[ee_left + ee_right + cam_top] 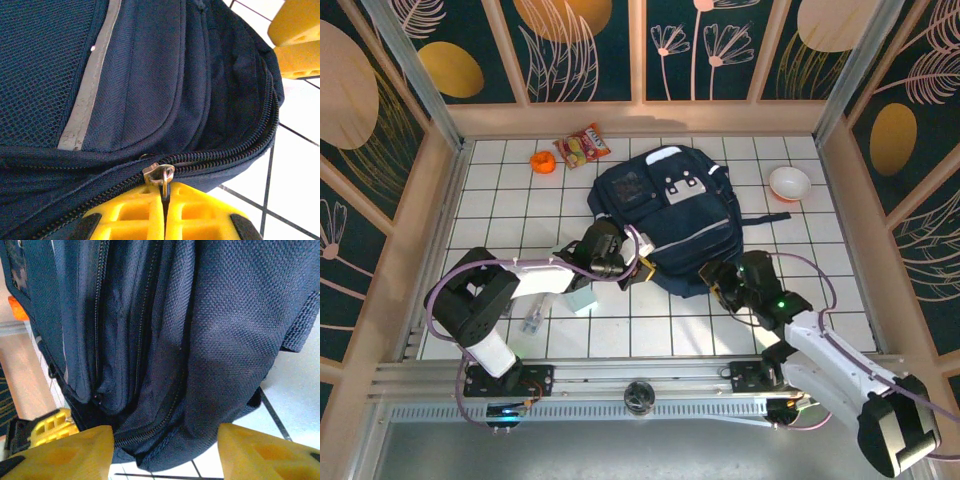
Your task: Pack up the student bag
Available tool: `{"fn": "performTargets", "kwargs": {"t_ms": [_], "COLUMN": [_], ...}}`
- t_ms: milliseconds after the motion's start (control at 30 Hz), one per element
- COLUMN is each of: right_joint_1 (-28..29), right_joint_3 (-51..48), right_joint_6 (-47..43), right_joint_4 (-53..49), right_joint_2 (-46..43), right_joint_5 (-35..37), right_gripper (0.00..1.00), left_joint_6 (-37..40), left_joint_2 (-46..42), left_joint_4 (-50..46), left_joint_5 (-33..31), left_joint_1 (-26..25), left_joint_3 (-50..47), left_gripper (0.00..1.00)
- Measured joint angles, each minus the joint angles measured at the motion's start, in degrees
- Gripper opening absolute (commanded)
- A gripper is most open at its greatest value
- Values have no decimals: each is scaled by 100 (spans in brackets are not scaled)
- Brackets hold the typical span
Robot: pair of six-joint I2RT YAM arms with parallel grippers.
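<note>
The student bag (665, 215), dark navy with grey buckle patches, lies flat in the middle of the tiled table. My left gripper (638, 270) is at its near left edge. In the left wrist view its yellow fingers (130, 215) press together, shut on the metal zipper pull (160, 175) of the bag (150, 75). My right gripper (720, 285) is at the bag's near right corner. It (165, 450) stands open, with the bag's (200, 330) zippered bottom edge between its wide-apart fingers (75, 450) and white tile showing beside the right one.
An orange fruit (542, 161) and a snack packet (582, 146) lie at the back left. A white bowl (790, 183) sits at the back right. A pale box (582, 300) and a small clear item (533, 320) rest beside the left arm. Wooden walls enclose the table.
</note>
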Motion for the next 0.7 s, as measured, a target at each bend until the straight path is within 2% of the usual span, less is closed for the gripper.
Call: {"fn": "performTargets", "kwargs": {"t_ms": [333, 700], "right_joint_1": [640, 1056], "right_joint_3": [-236, -87], "right_joint_6": [409, 601], "right_joint_4": [745, 1652], "right_joint_2": [269, 1416], "right_joint_5": [422, 866], "right_gripper": [42, 36], "left_joint_6": [-63, -74], "left_joint_2": [0, 219], "left_joint_4": [-61, -494], "left_joint_5": [494, 835], "left_joint_1": [31, -96], "left_joint_3": [155, 586], "left_gripper": [5, 12]}}
